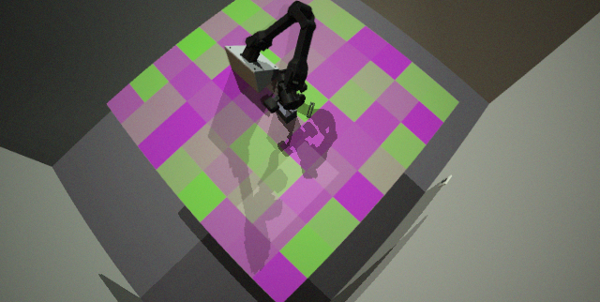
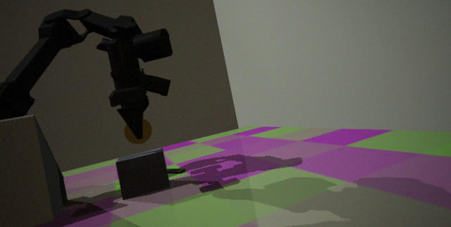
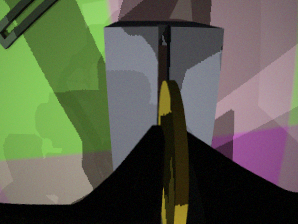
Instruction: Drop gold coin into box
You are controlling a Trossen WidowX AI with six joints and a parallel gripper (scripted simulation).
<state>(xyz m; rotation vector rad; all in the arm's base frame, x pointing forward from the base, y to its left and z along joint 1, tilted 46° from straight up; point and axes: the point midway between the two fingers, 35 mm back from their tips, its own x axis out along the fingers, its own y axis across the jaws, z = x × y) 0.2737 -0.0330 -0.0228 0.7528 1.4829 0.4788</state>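
The claw [image 2: 139, 137] [image 3: 164, 135], left of centre in the exterior view, is pinched nearly shut on the gold coin [image 2: 128, 132] [image 3: 181, 145]. The coin stands upright, above and apart from the grey box [image 2: 142, 174] [image 3: 132, 95]. In the wrist view, its edge runs up the lower centre, roughly in line with the dark slot [image 3: 163, 62]. The holder [image 1: 310, 110] [image 2: 176, 170] [image 3: 25, 22], at upper left there, lies beside the box on the bench [image 1: 281, 250] [image 2: 398, 185].

The coin is probably stiff, light for the arm and hard to break, but smooth enough to slip or pivot. The best hold is on its two flat faces, high up, leaving the lower rim free to enter the slot. No brand, label or writing can be read.
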